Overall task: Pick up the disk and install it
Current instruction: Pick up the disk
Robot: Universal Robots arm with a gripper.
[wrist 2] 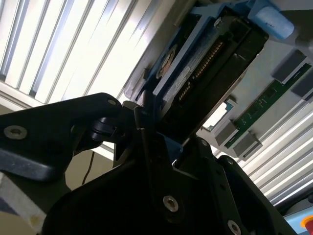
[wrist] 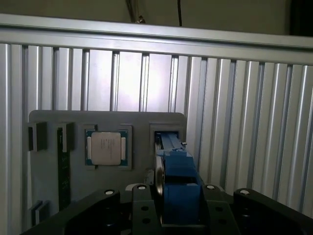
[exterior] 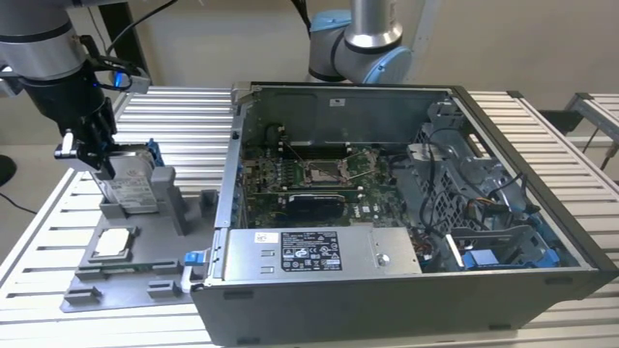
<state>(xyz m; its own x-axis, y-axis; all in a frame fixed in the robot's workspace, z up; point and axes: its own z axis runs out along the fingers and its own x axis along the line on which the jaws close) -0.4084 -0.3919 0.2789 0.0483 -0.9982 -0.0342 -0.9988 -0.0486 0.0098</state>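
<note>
The disk, a silver-grey drive in a blue carrier, stands on edge in a slot of the grey fixture tray, at the exterior view's left. My gripper is at the disk's upper end, with its black fingers pressed against both sides of it. In the first wrist view the blue carrier edge of the disk runs from between the fingers of the gripper down to the tray slot. The second wrist view shows the disk from its connector side, clamped by the gripper.
An open computer case fills the exterior view's right, holding a motherboard, a grey labelled box and a drive cage with blue tabs. A square silver chip and a memory stick lie on the tray. A second arm stands behind the case.
</note>
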